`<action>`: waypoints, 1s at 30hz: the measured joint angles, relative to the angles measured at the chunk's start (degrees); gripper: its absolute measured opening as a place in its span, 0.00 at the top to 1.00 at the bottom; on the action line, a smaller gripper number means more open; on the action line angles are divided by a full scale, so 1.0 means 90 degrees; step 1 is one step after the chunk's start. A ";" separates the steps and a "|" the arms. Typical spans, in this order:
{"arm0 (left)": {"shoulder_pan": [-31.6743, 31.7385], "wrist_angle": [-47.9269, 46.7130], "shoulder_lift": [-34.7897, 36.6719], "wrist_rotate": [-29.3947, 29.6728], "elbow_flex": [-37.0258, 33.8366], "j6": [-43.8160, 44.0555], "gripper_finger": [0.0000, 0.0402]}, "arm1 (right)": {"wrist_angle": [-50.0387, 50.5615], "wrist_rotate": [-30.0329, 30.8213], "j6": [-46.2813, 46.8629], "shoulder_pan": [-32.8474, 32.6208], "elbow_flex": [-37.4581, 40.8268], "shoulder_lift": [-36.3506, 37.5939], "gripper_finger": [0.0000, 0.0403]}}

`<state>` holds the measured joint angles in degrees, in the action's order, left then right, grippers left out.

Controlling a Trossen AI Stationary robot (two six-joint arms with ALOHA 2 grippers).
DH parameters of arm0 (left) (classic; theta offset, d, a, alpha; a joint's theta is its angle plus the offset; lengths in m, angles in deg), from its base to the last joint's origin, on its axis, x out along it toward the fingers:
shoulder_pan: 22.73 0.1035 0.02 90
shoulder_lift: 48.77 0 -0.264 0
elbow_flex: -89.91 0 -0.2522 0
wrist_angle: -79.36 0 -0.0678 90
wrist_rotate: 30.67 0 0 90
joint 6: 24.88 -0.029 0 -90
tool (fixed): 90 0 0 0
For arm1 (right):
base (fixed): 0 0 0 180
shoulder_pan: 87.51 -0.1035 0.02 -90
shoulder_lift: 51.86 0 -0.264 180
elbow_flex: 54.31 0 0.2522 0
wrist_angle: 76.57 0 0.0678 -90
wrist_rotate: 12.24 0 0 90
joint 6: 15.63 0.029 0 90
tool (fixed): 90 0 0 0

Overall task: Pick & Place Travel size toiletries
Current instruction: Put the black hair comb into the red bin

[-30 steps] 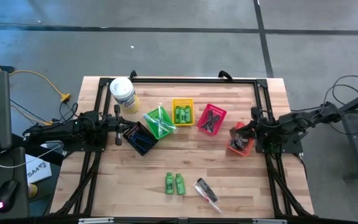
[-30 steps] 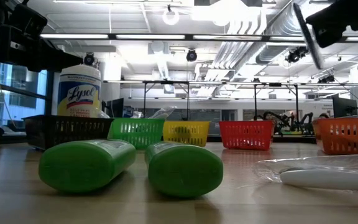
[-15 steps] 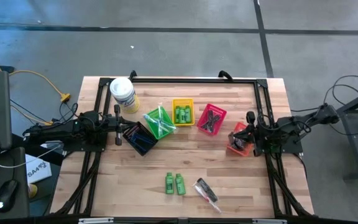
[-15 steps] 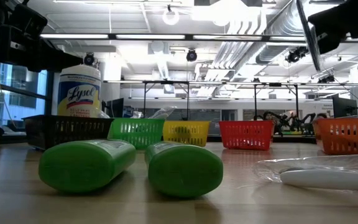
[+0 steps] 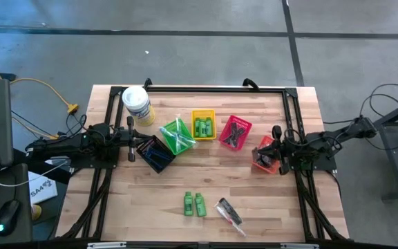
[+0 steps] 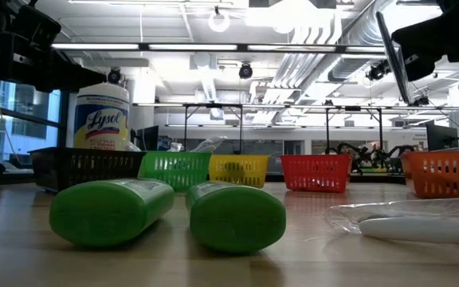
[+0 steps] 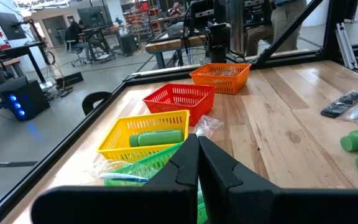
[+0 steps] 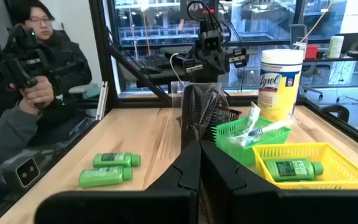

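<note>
Creeping right arm, a packet in its grip

Over the last second only the right arm has moved. The right gripper has slid a little towards the table's front edge and now hangs above the orange basket, which sits well out from the yellow basket on the right arm's side, past the red basket. Its fingers are pressed together with a black item in a clear packet between them, as its own wrist camera shows. The left gripper has stayed where it was, on the far side of the yellow basket beyond the green basket, beside the black basket; it too is fully closed, but empty.

No toiletry but the held packet has shifted. The two green bottles lie side by side on the bare wood, well clear of the yellow basket towards the table's front edge, and a clear packet lies just beside them. I judge the task to be well under way: the right arm seems to be bringing its packet to the orange basket, and its fingers would have to open to release it.

The overhead view gives the layout and shows the fingers from above. The wrist views settle that both pairs are shut, and they show a green bottle already lying inside the yellow basket. Both wrist views show a person seated beyond the table edge. The table-level view shows the loose bottles end on, and the Lysol tub behind the baskets
</note>
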<state>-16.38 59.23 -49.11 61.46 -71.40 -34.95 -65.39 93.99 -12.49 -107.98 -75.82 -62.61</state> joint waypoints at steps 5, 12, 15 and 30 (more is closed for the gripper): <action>0.0000 0.0000 0.0000 0.0000 0.0000 -0.0002 1.00 | -0.0188 0.0016 0.0028 0.0002 0.0182 0.0001 0.99; 0.0002 0.0002 0.0000 0.0000 0.0000 -0.0015 1.00 | -0.0336 0.0021 0.0124 0.0002 0.0405 0.0000 1.00; 0.0000 0.0002 0.0000 0.0000 0.0000 -0.0015 1.00 | -0.0317 0.0023 0.0126 0.0000 0.0415 -0.0002 0.99; 0.0001 0.0002 0.0000 0.0000 0.0000 -0.0012 1.00 | -0.0314 0.0040 0.0126 0.0002 0.0415 -0.0002 0.99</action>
<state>-16.37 59.25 -49.11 61.46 -71.40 -35.06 -68.22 94.36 -11.36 -107.96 -72.08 -62.62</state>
